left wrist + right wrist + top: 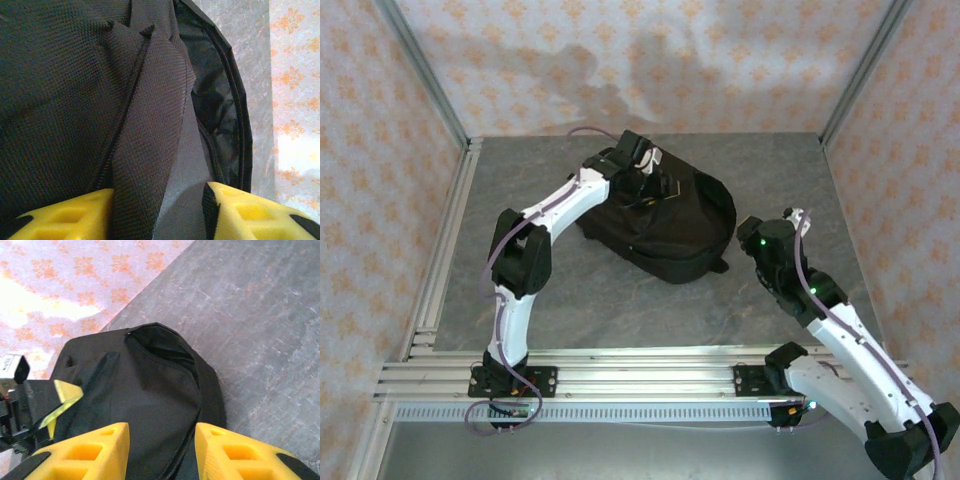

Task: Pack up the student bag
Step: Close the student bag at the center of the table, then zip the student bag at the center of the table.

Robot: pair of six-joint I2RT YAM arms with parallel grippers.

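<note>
The student bag [670, 225], black and soft, lies in the middle of the grey table. My left gripper [645, 185] hovers over its middle. In the left wrist view its yellow fingers [65, 215] stand apart. A black fabric strap [145, 150] runs between them against the left finger, well clear of the right pad. The left gripper [159, 192] is open. The bag's unzipped mouth [210, 90] gapes beside the strap. My right gripper [745, 232] sits at the bag's right end. It [161, 427] is open above the bag [145, 390], near the zipper, holding nothing.
Aluminium rails [620, 365] cross the near edge, and a rail track [450, 250] runs along the left side. Patterned walls [670, 60] close the back and sides. Bare grey table [620, 300] lies in front of the bag.
</note>
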